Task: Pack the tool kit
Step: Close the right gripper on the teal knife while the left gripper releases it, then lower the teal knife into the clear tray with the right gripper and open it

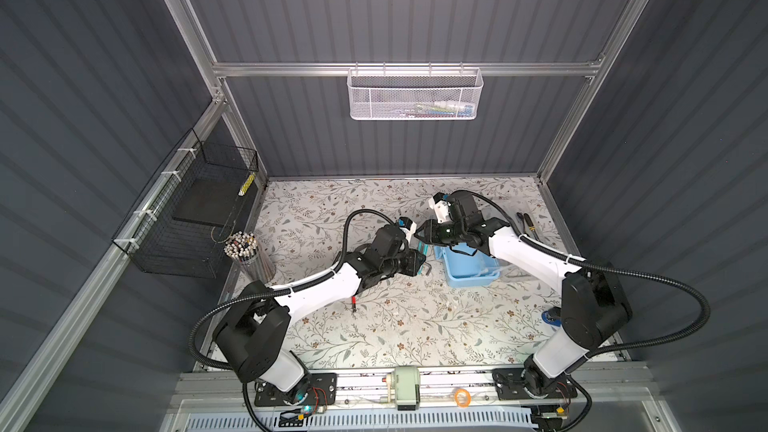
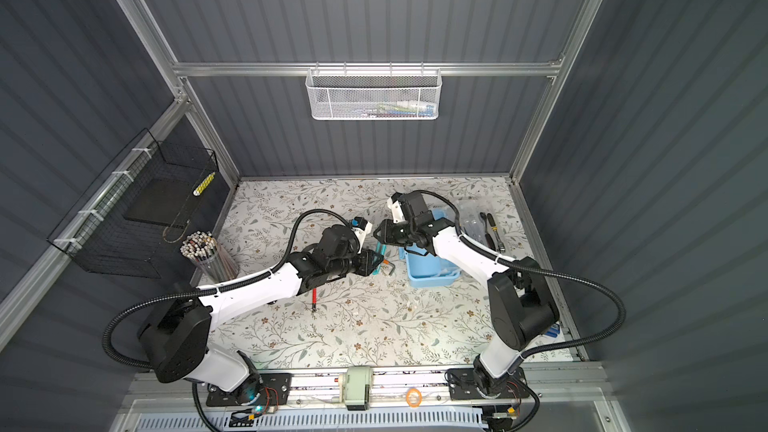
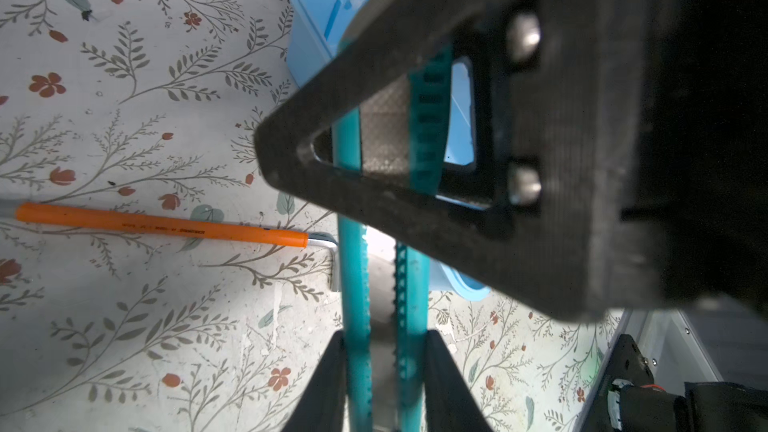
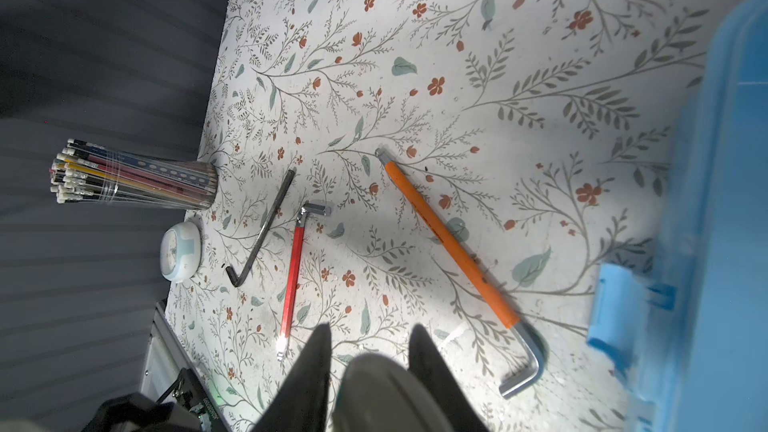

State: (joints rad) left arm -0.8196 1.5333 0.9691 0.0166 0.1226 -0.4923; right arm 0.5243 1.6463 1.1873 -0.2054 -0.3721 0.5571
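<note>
A teal tool with two notched bars (image 3: pixel 353 268) hangs just above the table, to the left of the light-blue box (image 1: pixel 469 274) in both top views. My left gripper (image 3: pixel 384 334) is shut on one end of the tool. My right gripper (image 1: pixel 419 235) reaches across and is closed on the other end. One black finger (image 3: pixel 540 243) of it fills the left wrist view. A grey rounded part sits between the right gripper's (image 4: pixel 370 332) jaws. An orange-sleeved hex key (image 4: pixel 453 243) lies beside the box (image 4: pixel 727 201). A red-sleeved key (image 4: pixel 293 276) and a black hex key (image 4: pixel 262 230) lie further off.
Dark hand tools (image 1: pixel 528 224) and a clear plastic piece (image 2: pixel 473 211) lie at the back right. A cup of pencils (image 1: pixel 249 251) and a small white clock (image 4: pixel 180 251) stand at the left edge. A black wire basket (image 1: pixel 195 209) and a white mesh basket (image 1: pixel 413 95) hang on the walls.
</note>
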